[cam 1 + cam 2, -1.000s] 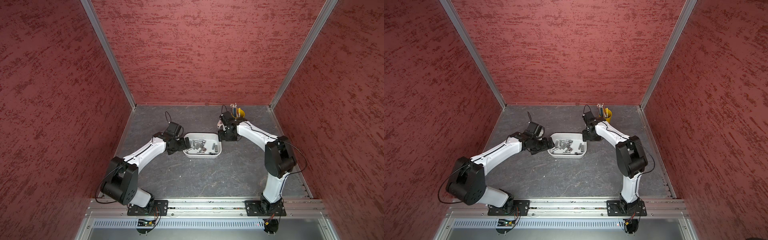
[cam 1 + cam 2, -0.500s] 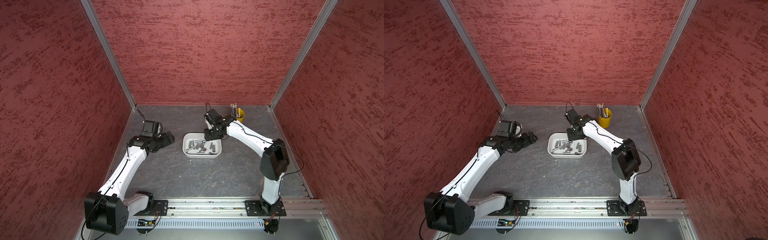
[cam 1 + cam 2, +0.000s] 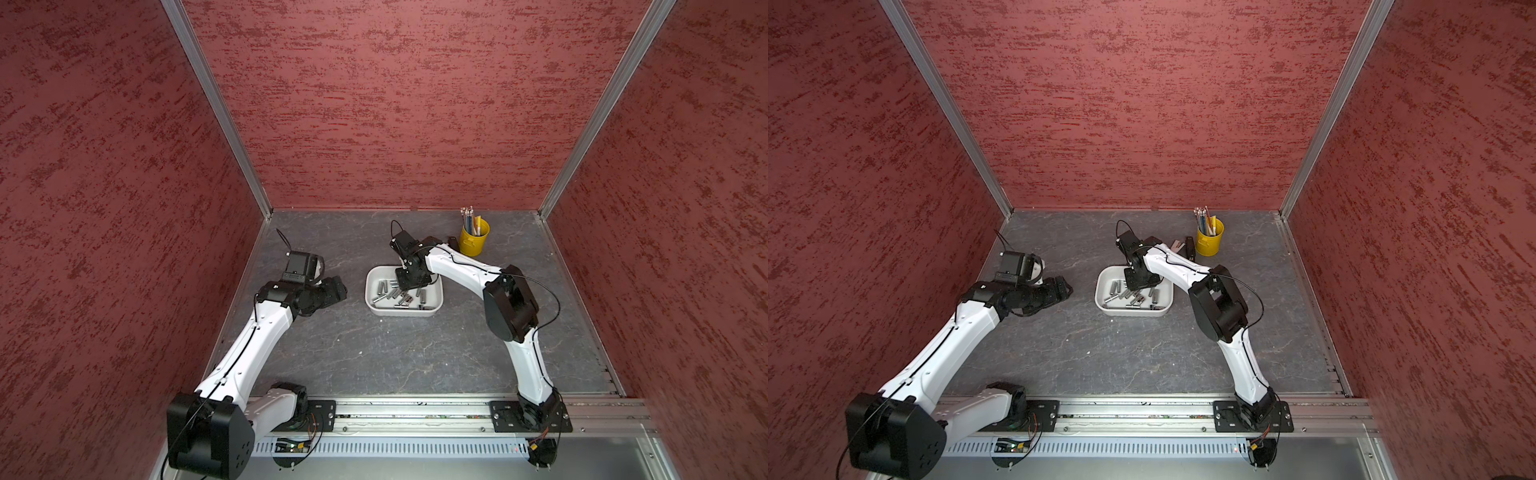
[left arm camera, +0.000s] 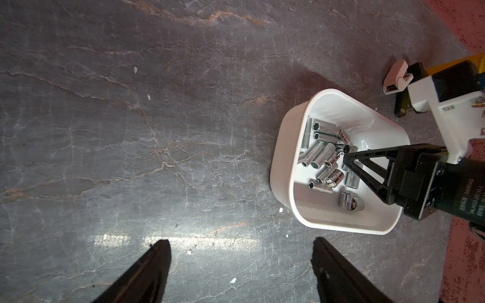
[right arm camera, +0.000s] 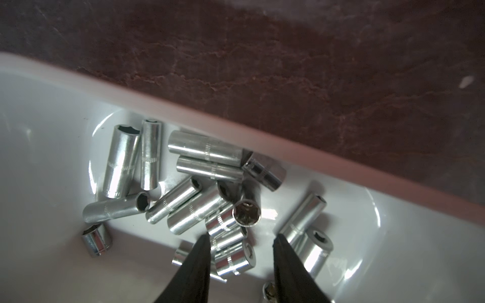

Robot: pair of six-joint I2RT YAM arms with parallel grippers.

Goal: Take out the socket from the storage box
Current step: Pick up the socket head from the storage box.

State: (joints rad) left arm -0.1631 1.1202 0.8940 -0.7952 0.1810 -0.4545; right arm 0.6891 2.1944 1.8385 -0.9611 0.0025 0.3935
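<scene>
My right claw (image 5: pixel 240 236) sits in the box (image 3: pixel 403 311) at mid-frame in a top view — jaws part open astride a short socket (image 5: pixel 235 258), not gripping — while my left claw (image 4: pixel 240 241) gapes empty, frame-left of the box.

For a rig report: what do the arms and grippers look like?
The left arm and right arm have white shells, bulky black joint housings and thin black cables. The left gripper and right gripper have slim, tapered black fingers; white lettering marks the right one's black body.
</scene>
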